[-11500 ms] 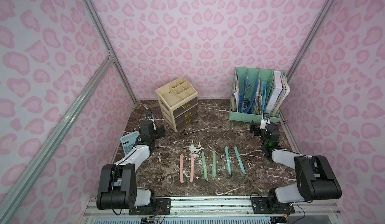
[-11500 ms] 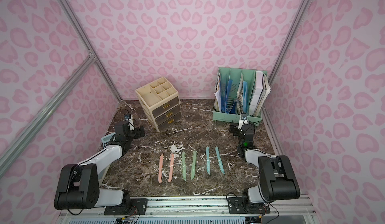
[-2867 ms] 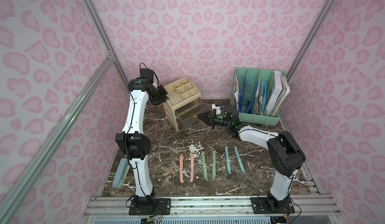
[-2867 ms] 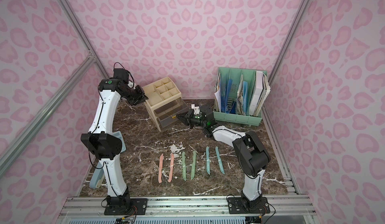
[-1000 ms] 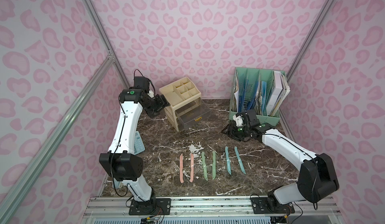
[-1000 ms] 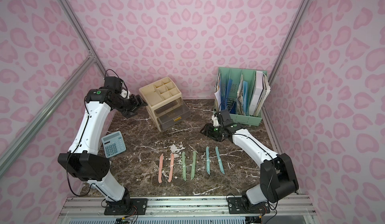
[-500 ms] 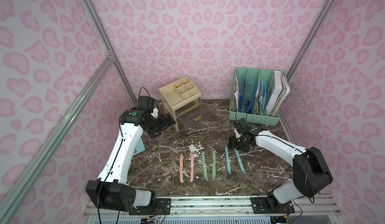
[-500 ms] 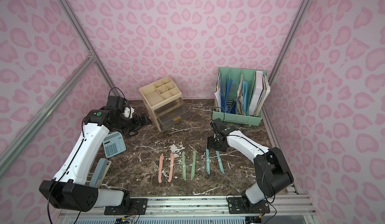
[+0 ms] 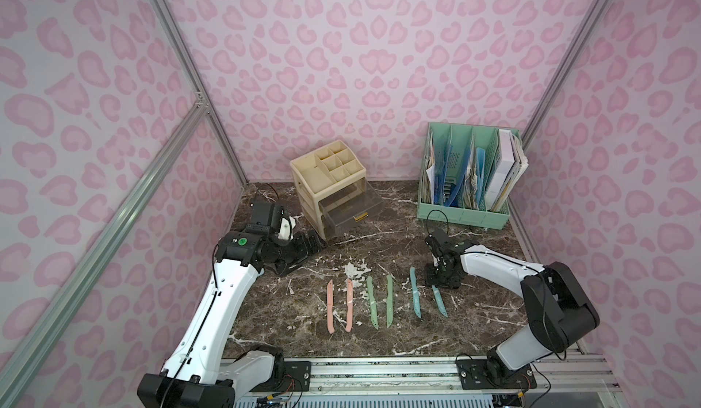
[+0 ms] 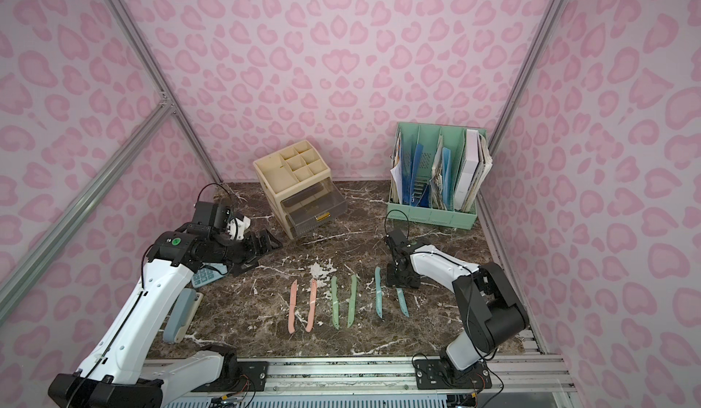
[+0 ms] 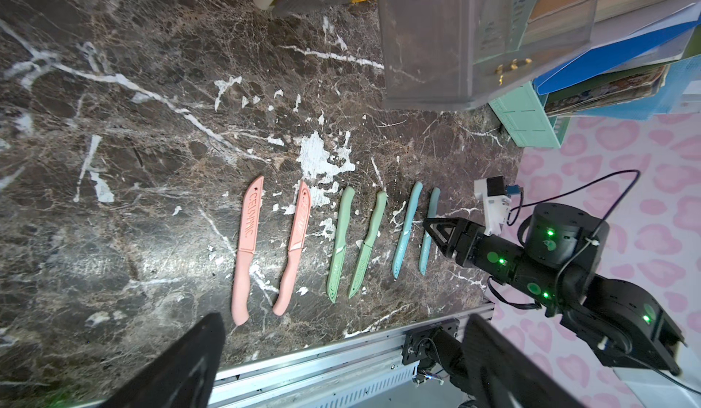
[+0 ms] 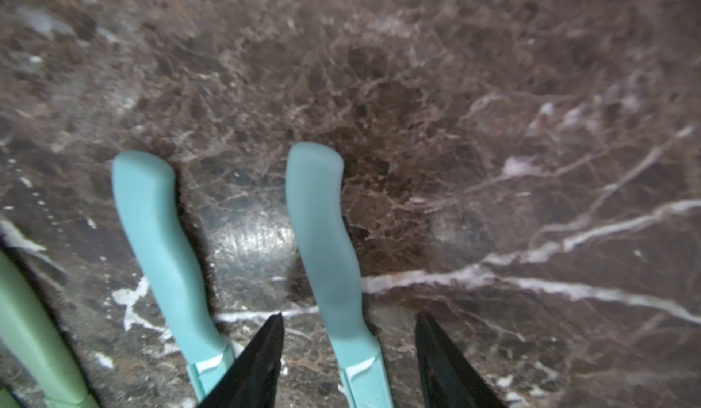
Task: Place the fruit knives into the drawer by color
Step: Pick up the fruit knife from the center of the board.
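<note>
Six slim knives lie flat in a near-parallel row at the lower middle of both top views, each a single colour throughout. From the left come the left pink knife (image 9: 330, 306) and right pink knife (image 9: 348, 305), blades toward the upper edge. Then the left green knife (image 9: 372, 303), right green knife (image 9: 389, 300), left teal knife (image 9: 415, 292) and right teal knife (image 9: 440, 301) lie with blades toward the lower edge. Well above them, the clear grey top drawer (image 9: 364, 197) stands pulled out of its cream cabinet (image 9: 303, 174)

Right tool (image 9: 442, 284) hides outer teal knife (image 9: 440, 301) handle (both top views); right wrist view crops blades.
</note>
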You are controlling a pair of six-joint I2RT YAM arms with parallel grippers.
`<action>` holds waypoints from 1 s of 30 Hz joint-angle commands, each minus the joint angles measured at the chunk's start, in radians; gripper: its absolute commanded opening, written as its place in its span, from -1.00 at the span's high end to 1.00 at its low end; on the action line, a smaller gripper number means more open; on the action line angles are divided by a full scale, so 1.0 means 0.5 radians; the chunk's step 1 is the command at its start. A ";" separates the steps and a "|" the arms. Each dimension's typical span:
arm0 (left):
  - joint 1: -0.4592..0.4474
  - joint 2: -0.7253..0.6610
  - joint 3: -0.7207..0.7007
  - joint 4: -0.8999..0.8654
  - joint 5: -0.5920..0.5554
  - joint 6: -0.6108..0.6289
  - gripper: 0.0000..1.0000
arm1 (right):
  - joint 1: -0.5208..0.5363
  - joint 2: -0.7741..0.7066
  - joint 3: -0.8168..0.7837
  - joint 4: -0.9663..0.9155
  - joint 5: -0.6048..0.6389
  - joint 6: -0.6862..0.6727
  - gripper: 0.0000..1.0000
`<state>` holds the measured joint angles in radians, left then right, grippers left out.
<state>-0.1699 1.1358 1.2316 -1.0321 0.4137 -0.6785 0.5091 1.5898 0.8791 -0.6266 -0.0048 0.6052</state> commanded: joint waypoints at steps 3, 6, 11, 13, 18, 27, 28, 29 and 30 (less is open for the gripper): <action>-0.013 -0.029 -0.010 0.050 0.028 -0.016 -0.98 | 0.000 0.026 -0.033 0.053 0.055 -0.017 0.00; -0.016 -0.025 -0.012 0.054 0.034 -0.023 -0.98 | 0.000 0.053 -0.031 0.072 0.060 -0.031 0.07; -0.016 -0.003 -0.018 0.057 0.060 -0.030 -0.98 | 0.001 0.112 0.008 0.078 0.085 -0.064 0.15; -0.016 0.005 -0.016 0.057 0.063 -0.033 -0.98 | 0.000 0.127 0.026 0.079 0.097 -0.074 0.17; -0.015 0.008 -0.027 0.070 0.062 -0.036 -0.98 | 0.001 0.154 0.080 0.072 0.119 -0.107 0.29; -0.016 0.014 -0.055 0.100 0.072 -0.054 -0.98 | 0.000 0.201 0.139 0.056 0.117 -0.130 0.61; -0.014 0.017 -0.057 0.103 0.073 -0.054 -0.98 | -0.003 0.206 0.141 0.054 0.120 -0.130 0.67; -0.014 0.022 -0.055 0.101 0.074 -0.054 -0.98 | -0.001 0.210 0.144 0.056 0.115 -0.131 0.71; -0.016 0.025 -0.050 0.103 0.074 -0.054 -0.98 | -0.008 0.213 0.144 0.057 0.113 -0.133 0.74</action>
<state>-0.1780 1.1435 1.2041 -0.9936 0.4442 -0.7040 0.5083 1.6802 0.9543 -0.6258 0.0521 0.5480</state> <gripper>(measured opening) 0.989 0.157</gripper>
